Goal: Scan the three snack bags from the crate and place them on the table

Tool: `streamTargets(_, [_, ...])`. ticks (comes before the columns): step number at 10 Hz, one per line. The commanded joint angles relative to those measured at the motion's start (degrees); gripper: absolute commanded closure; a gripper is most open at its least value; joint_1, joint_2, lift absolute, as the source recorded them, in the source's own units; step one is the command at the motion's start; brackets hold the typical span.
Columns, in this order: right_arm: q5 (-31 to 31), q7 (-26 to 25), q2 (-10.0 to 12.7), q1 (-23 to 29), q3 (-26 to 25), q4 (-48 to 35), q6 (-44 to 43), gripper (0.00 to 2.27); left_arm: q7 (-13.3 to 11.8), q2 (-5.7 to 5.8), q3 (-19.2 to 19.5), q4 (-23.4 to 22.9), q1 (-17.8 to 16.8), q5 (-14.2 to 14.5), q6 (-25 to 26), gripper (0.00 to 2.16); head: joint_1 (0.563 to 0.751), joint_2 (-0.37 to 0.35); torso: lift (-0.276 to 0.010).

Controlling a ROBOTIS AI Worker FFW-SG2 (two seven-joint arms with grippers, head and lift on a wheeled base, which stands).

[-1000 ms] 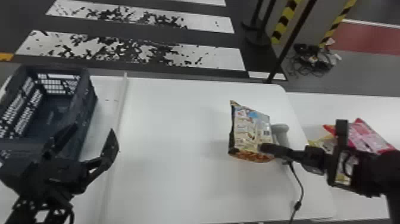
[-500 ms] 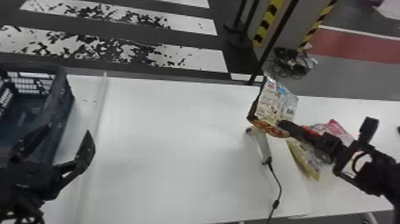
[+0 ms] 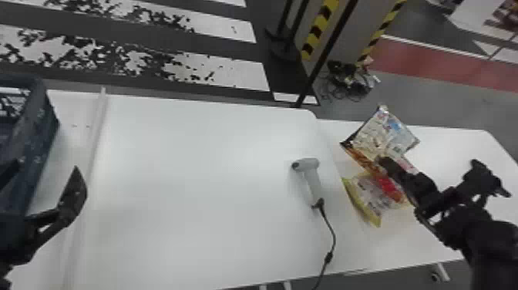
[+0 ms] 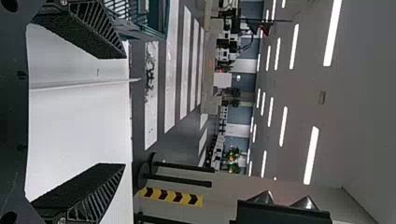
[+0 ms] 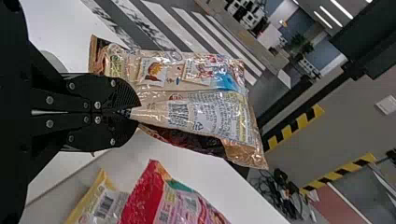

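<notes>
Hanging at two o'clock from the scanner (image 3: pixel 314 181), one snack bag (image 3: pixel 379 135) is pinched by the right gripper (image 5: pixel 133 113), likely for placement; the left gripper (image 4: pixel 125 111) is open.

Cannot read any words or numbers. Can make out 1 barcode (image 5: pixel 177 111) beside rows of fine print (image 5: pixel 208 116) on the tan snack bag (image 5: pixel 154 95), 1 more barcode (image 5: pixel 103 206) on the yellow snack bag (image 5: pixel 91 198), and blurred print on the red snack bag (image 5: pixel 144 196). Can see yellow-and-black warning stripes (image 3: pixel 319 29) on the grey pillar (image 3: pixel 352 25).
</notes>
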Motion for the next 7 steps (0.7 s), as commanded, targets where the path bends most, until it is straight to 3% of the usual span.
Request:
streamTargets(1, [-0.9, -2.5, -0.3, -0.3, -0.4, 4.8, -7.5, 2.26, 0.0, -0.02, 0.0, -0.1, 0.0, 0.0, 0.0, 0.04, 0.695, -0.35, -0.062])
streamTargets(3, [-2.6, -5.7, -2.1, -2.1, -0.5, 12.6, -10.9, 2.16, 0.1, 0.07, 0.0, -0.1, -0.1, 0.0, 0.0, 0.04, 0.695, -0.35, -0.062])
streamTargets(5, [-2.6, -7.3, -3.9, -3.2, -0.4, 17.1, -11.9, 1.66, 0.0, -0.02, -0.3, -0.1, 0.0, 0.0, 0.0, 0.04, 0.695, -0.35, -0.062])
streamTargets(6, [-2.6, -7.4, -4.0, -3.5, -0.4, 17.7, -11.9, 0.54, 0.1, 0.07, -0.4, -0.1, 0.0, 0.0, 0.0, 0.04, 0.695, -0.35, -0.062])
streamTargets(7, [-2.6, -7.4, -4.4, -3.5, -0.4, 17.9, -11.9, 0.0, 0.1, 0.07, -0.4, -0.1, 0.0, 0.0, 0.0, 0.04, 0.695, -0.35, -0.062])
